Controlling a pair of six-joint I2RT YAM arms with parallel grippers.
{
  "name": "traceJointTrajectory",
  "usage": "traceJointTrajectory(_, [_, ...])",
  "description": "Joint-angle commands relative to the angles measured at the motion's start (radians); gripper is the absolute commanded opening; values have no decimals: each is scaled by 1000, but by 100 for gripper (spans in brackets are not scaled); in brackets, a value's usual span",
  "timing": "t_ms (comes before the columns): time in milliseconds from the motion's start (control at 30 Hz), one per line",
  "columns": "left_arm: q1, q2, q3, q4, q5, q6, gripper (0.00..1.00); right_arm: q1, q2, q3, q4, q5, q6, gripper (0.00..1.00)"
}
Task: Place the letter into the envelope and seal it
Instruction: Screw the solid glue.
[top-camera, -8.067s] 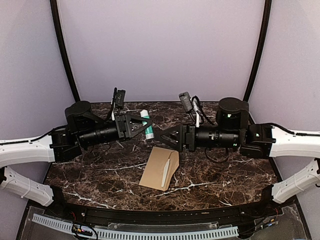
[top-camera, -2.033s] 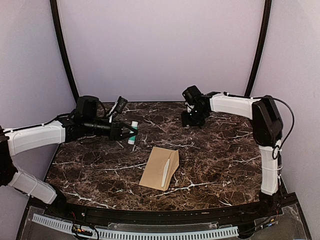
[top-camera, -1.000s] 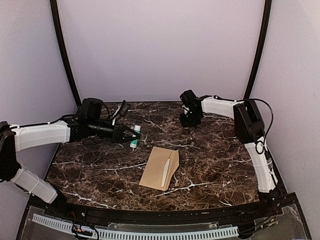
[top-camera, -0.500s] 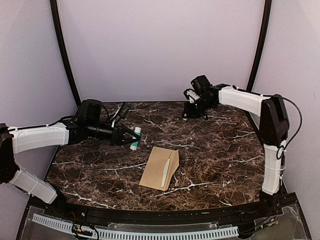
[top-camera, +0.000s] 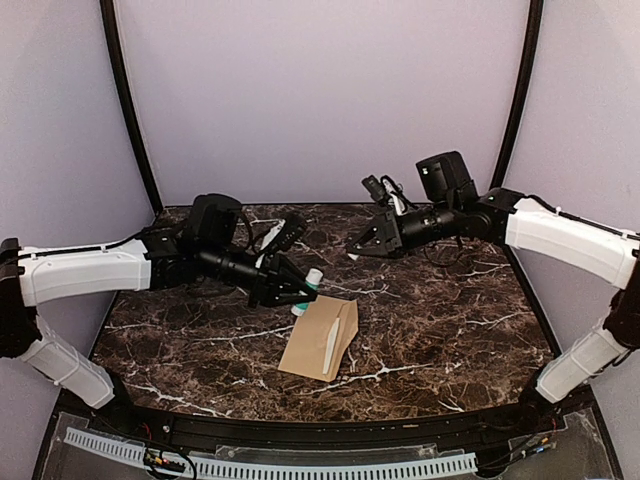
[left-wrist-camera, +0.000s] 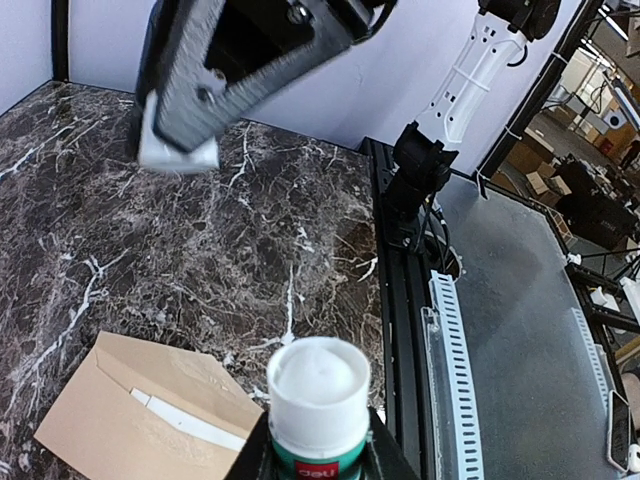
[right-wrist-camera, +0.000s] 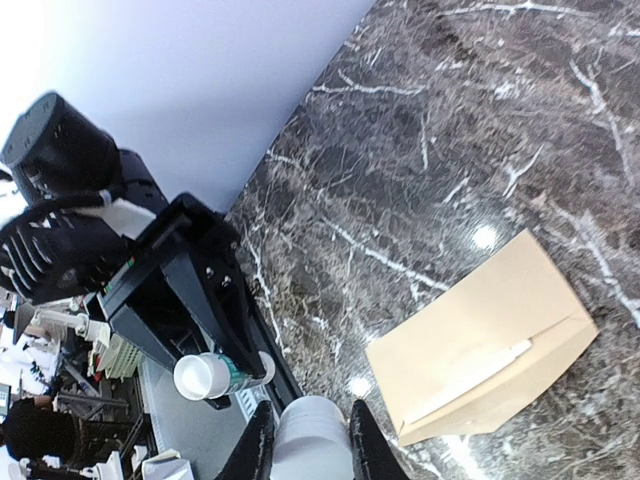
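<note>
Shows of the letter (top-camera: 331, 345) only a thin pale strip at the mouth of the envelope (top-camera: 308, 340); rest hidden inside. Loses the glue stick (left-wrist-camera: 318, 395) below its green label at the bottom edge of the left wrist view. Likewise crops the white cap (right-wrist-camera: 310, 430) between the right fingers (right-wrist-camera: 258, 448).

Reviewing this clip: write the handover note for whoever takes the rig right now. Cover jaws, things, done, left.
Left gripper: jaws shut on the glue stick, which looks uncapped, close to the envelope's far edge.
Right gripper: jaws shut on a white cap, raised above the table.
The envelope lies flat mid-table, flap not stuck down. The pale strip at its mouth is probably the letter.
Done: letter apparently inside, glue opened.
Left: glue the flap, fold it over, press it shut.
</note>
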Motion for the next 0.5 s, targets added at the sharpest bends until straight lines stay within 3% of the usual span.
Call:
traceJointTrajectory(0, [-22, 20, 16, -38, 1, 60, 0, 77, -48, -90, 133, -38, 109, 17])
traceJointTrajectory(133, [-62, 15, -2, -58, -45, 84, 0, 117, -67, -150, 230, -49, 170, 17])
traceJointTrajectory(467, [-84, 14, -2, -67, -49, 86, 0, 149, -24, -123, 235, -43, 169, 17])
